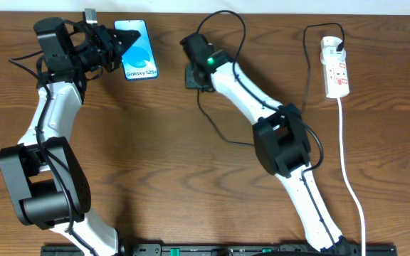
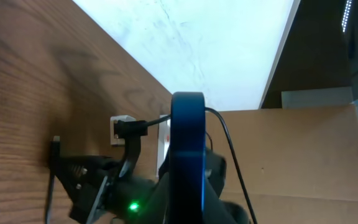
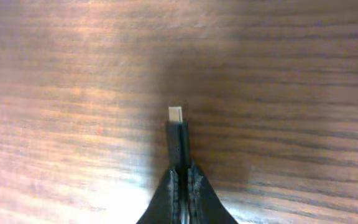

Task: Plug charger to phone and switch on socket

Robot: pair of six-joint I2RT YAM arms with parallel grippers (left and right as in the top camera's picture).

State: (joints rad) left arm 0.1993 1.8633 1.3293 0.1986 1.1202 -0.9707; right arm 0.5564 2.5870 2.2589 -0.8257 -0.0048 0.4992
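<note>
The right fingers are pressed together on the charger. Its little metal tip sticks out in front of them, just above the table.

A bit farther and to the left is the phone, with its blue screen facing up. The left fingers are clamped on its side. The tip and the phone are near each other but not touching, so the charger is not in the phone yet.

Far off on the right lies the socket. A black plug looks like it is already pushed into its far end. I cannot tell if the red switches are on or off.

So I think one job is half done. The tip is held and ready, but it has to go into the phone. Then the switch has to be pressed.

There is lots of bare table close to the arms. Farther out it gets tight. The phone sits close to the far edge of the table, and the black wire loops around the right arm. The socket's white cord runs down the right side, so that arm should reach over carefully.
</note>
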